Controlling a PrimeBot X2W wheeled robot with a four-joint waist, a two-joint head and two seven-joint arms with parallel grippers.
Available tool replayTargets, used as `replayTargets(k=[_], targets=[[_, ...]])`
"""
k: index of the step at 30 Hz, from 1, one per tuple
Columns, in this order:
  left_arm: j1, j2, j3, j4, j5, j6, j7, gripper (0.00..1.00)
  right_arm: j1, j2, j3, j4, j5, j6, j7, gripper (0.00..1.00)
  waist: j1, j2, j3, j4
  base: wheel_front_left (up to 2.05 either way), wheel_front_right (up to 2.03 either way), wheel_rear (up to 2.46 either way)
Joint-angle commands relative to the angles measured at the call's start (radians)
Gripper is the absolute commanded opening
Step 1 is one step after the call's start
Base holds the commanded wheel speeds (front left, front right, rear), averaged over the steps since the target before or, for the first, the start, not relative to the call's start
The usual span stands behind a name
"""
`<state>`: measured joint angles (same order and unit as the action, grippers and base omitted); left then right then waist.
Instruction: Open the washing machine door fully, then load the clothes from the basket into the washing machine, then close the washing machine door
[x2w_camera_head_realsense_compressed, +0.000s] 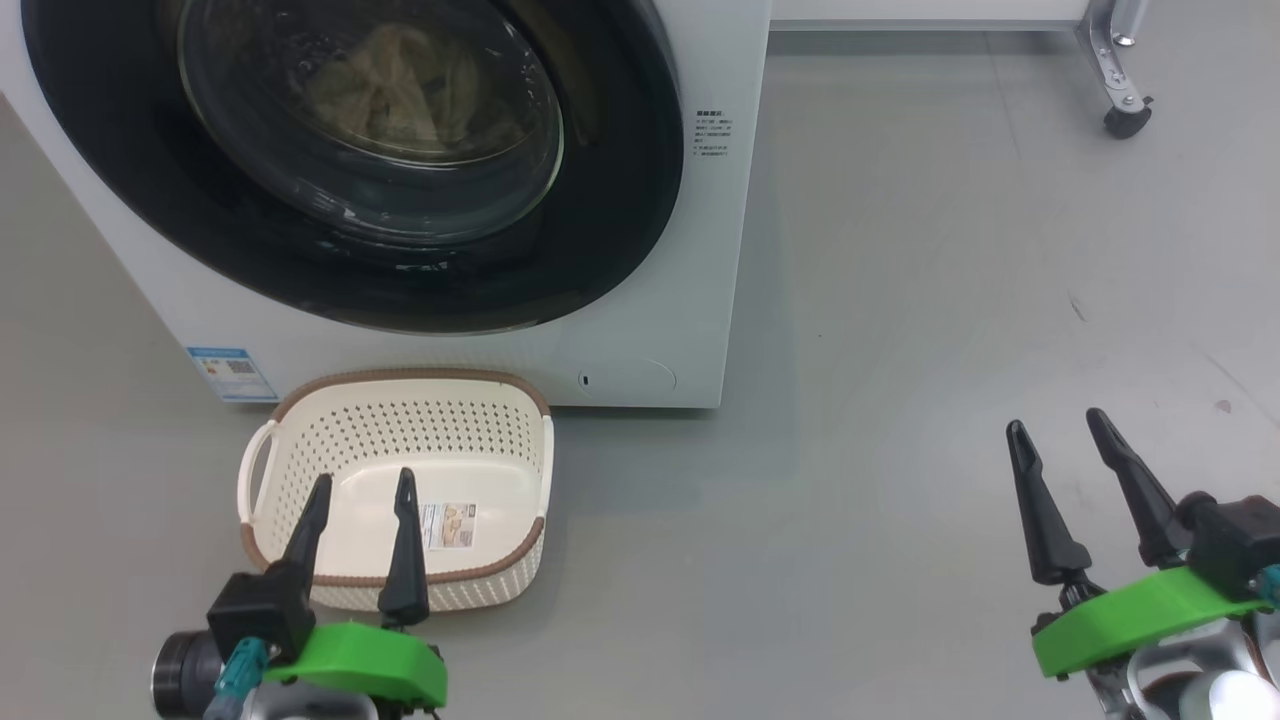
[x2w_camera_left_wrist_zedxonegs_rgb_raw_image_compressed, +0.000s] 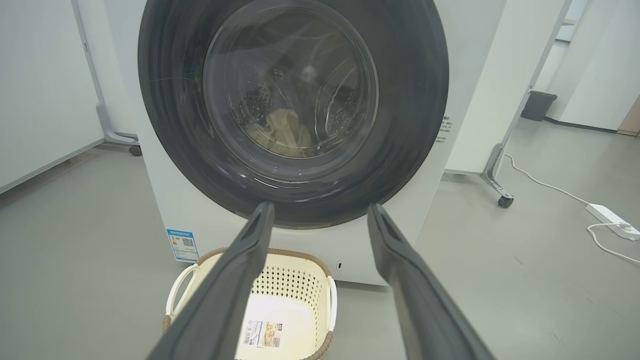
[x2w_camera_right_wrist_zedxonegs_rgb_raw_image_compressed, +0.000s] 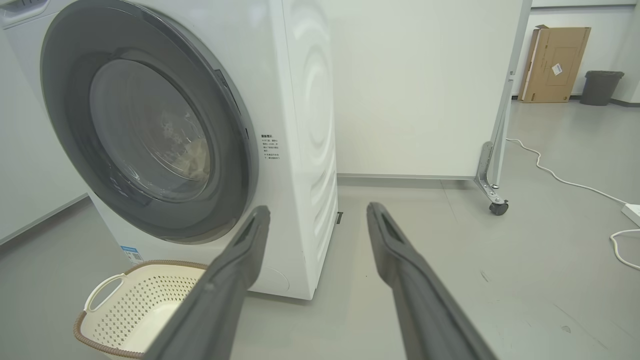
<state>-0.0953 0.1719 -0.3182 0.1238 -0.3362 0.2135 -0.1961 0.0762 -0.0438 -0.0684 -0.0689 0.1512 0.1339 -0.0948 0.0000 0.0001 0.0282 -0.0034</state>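
The washing machine (x2w_camera_head_realsense_compressed: 640, 330) (x2w_camera_left_wrist_zedxonegs_rgb_raw_image_compressed: 480, 75) (x2w_camera_right_wrist_zedxonegs_rgb_raw_image_compressed: 305, 125) stands ahead with its round black door (x2w_camera_head_realsense_compressed: 110, 150) (x2w_camera_left_wrist_zedxonegs_rgb_raw_image_compressed: 170, 125) (x2w_camera_right_wrist_zedxonegs_rgb_raw_image_compressed: 70, 100) shut flat against the front. Cream clothes (x2w_camera_head_realsense_compressed: 390, 85) (x2w_camera_left_wrist_zedxonegs_rgb_raw_image_compressed: 282, 132) (x2w_camera_right_wrist_zedxonegs_rgb_raw_image_compressed: 197, 160) lie inside the drum, seen through the glass. On the floor in front sits the cream basket (x2w_camera_head_realsense_compressed: 500, 410) (x2w_camera_left_wrist_zedxonegs_rgb_raw_image_compressed: 300, 280) (x2w_camera_right_wrist_zedxonegs_rgb_raw_image_compressed: 130, 305), with just a label sticker on its floor. My left gripper (x2w_camera_head_realsense_compressed: 362, 482) (x2w_camera_left_wrist_zedxonegs_rgb_raw_image_compressed: 320, 210) hovers open over the basket, holding nothing. My right gripper (x2w_camera_head_realsense_compressed: 1058, 425) (x2w_camera_right_wrist_zedxonegs_rgb_raw_image_compressed: 317, 210) hangs open and empty above the bare floor, right of the machine.
A white partition on castor wheels (x2w_camera_head_realsense_compressed: 1125, 115) (x2w_camera_right_wrist_zedxonegs_rgb_raw_image_compressed: 497, 207) stands behind and right of the machine. A power strip with white cable (x2w_camera_left_wrist_zedxonegs_rgb_raw_image_compressed: 612, 222) lies on the floor to the right. A cardboard box (x2w_camera_right_wrist_zedxonegs_rgb_raw_image_compressed: 552, 65) and dark bin (x2w_camera_right_wrist_zedxonegs_rgb_raw_image_compressed: 602, 87) stand far off.
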Motion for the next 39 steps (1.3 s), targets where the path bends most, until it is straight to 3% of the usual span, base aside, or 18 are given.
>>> replayTargets(k=[1,39], targets=[[-0.027,0.021,0.045,-0.041,-0.004,0.01,-0.004,1.0,-0.024,-0.006,0.013,-0.042,0.006,-0.003,0.007,1.0,0.0,-0.0001,0.001,-0.001,0.0,0.0,0.0],[-0.045,0.04,0.026,-0.064,-0.002,0.04,0.004,1.0,-0.023,-0.006,0.006,-0.039,0.012,-0.003,0.001,1.0,0.0,-0.0001,0.038,0.007,0.0,0.0,0.0]])
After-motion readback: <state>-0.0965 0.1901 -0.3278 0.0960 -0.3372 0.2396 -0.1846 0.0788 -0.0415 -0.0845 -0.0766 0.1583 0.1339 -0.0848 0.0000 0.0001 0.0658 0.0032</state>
